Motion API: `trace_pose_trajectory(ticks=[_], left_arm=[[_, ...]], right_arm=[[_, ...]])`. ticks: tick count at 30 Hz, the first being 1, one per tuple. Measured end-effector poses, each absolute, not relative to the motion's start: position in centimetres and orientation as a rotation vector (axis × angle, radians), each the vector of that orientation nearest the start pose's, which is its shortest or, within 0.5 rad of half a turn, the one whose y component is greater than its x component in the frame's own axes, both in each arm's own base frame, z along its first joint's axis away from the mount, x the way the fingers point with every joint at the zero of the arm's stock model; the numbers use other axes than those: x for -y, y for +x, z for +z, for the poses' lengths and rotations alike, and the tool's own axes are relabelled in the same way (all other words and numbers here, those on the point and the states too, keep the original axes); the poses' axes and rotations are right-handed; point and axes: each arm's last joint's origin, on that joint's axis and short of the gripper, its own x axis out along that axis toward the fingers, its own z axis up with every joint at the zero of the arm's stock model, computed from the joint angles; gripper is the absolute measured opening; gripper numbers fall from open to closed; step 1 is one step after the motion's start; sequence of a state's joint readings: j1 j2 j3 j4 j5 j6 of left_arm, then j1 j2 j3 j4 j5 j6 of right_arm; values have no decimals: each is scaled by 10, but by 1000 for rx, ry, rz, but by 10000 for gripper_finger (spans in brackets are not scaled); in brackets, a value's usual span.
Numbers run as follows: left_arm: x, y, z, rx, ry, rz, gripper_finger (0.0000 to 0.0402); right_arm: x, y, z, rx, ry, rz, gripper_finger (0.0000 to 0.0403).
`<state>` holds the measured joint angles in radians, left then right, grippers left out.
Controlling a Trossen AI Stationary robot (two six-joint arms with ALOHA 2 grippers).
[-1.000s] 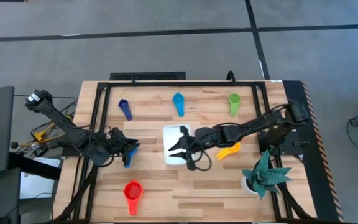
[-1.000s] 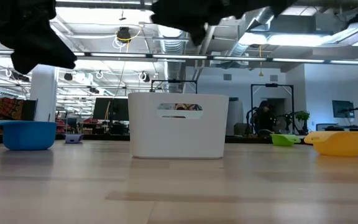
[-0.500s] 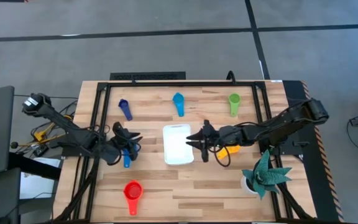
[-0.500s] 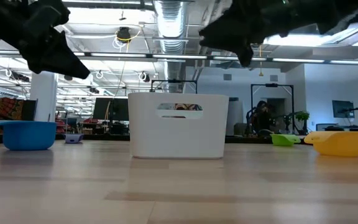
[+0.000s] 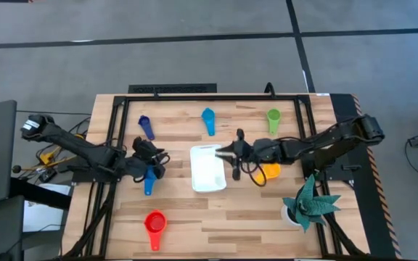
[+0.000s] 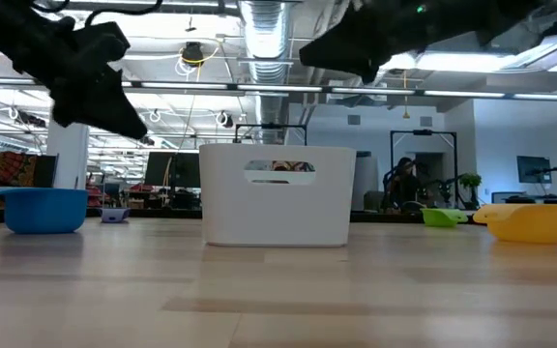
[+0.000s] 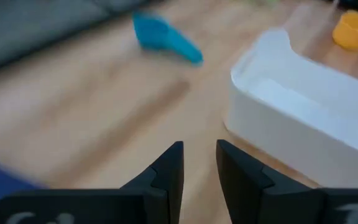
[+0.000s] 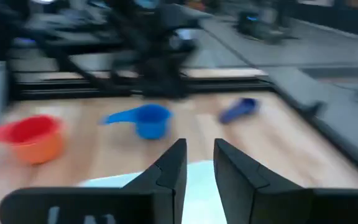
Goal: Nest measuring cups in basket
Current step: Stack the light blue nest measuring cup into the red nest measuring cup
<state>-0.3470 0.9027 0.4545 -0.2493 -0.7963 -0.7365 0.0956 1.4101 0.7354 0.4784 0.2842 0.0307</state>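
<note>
The white basket (image 5: 208, 168) stands at the table's middle, and nothing shows inside it. My left gripper (image 5: 160, 155) hovers to its left, above the blue cup (image 5: 149, 182), with its fingers close together and empty. My right gripper (image 5: 226, 151) hovers at the basket's far right corner, also close-fingered and empty. The dark blue (image 5: 146, 127), light blue (image 5: 208, 120) and green (image 5: 273, 120) cups lie along the far side. The red cup (image 5: 154, 225) lies near the front and the yellow cup (image 5: 270, 172) to the right of the basket. An orange cup does not show separately.
A teal folded-paper plant (image 5: 309, 202) stands at the table's front right. A black frame (image 5: 194, 96) runs round the table top. Bare wood lies in front of the basket and between the cups. The room shows behind the basket in the low view (image 6: 278, 193).
My right gripper has drawn back from over the basket toward the table's right edge, then a little toward the far edge, and its fingers have closed slightly. My left gripper has moved slightly toward the far edge. No cup has moved.
</note>
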Motion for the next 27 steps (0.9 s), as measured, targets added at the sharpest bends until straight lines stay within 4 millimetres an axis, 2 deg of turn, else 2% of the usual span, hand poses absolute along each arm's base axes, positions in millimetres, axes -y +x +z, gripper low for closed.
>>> trace_pose_trajectory(ticks=[3,6,9,12,17,21,27], left_arm=[[36,161,223,-506,-513,610,82],[33,153,240,-588,-533,668,78],[32,151,249,-599,-514,678,79],[31,150,244,-624,-486,679,84],[34,143,215,-709,-584,704,110],[36,135,194,-794,-614,719,133],[36,131,189,-883,-583,691,159]], right_arm=[[-7,298,239,-277,77,-271,92],[-1,290,251,-265,224,-322,94],[-4,278,254,-285,262,-351,104],[-10,273,257,-264,233,-449,120],[-14,276,250,-223,221,-653,154],[-20,283,236,-270,198,-647,179],[-23,288,227,-290,284,-624,200]])
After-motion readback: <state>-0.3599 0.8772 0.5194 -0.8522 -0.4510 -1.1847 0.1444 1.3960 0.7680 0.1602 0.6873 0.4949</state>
